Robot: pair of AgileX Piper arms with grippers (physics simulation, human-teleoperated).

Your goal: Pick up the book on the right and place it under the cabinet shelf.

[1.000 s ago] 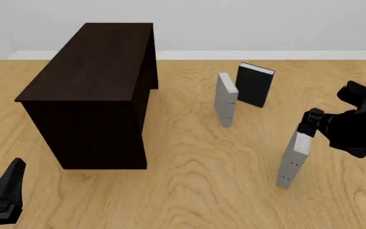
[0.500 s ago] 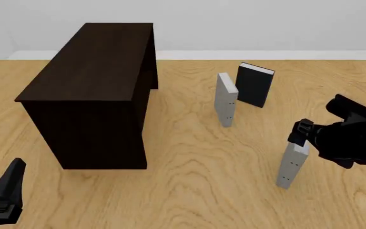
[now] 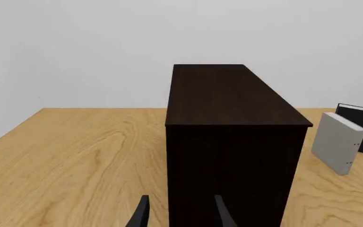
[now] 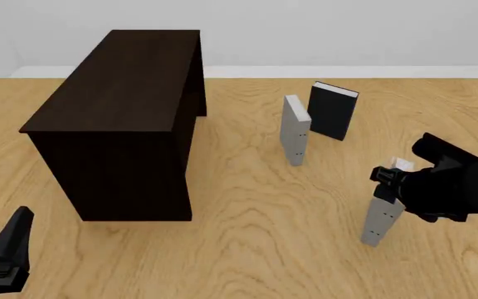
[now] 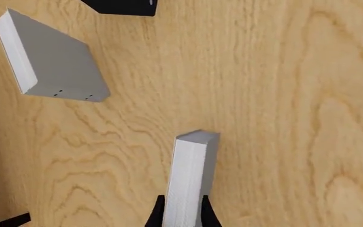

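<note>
The book (image 4: 382,218) is a thin light grey hardcover standing upright on the table at the right. In the right wrist view (image 5: 191,170) its white page edges face the camera. My right gripper (image 4: 387,184) is down over the book's top end. In the right wrist view (image 5: 183,213) its two fingers press against both covers with no gap showing. The cabinet shelf (image 4: 122,118) is a large, very dark box at the left, and it also fills the middle of the left wrist view (image 3: 232,142). My left gripper (image 4: 10,246) is open and empty at the near left edge (image 3: 180,213).
A second grey book (image 4: 295,129) stands at the middle back, with a black book (image 4: 332,111) just behind it. Both show in the right wrist view, the grey one (image 5: 55,61) and the black one (image 5: 121,4), and the grey one also shows in the left wrist view (image 3: 338,142).
My right gripper has come down and a little to the left onto the top of the right book. The book still stands in the same place. The left arm has not moved.
</note>
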